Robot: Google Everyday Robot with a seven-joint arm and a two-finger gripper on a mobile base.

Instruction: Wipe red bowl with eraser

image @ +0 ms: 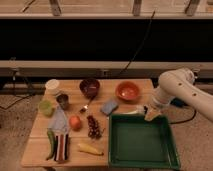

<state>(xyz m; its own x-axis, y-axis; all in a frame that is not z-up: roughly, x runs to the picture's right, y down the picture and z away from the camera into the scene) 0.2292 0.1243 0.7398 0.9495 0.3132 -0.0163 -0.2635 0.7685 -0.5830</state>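
The red bowl sits at the back right of the wooden table. At the front left lies the eraser, a flat striped block beside a green chilli. My gripper hangs at the end of the white arm, over the far right corner of the green tray. It is to the right of and nearer than the bowl, far from the eraser. The gripper is open and I see nothing in it.
A blue sponge lies left of the tray. Further left are a dark bowl, white cup, green cup, metal cup, spoon, pale blue cloth, orange fruit, grapes and banana.
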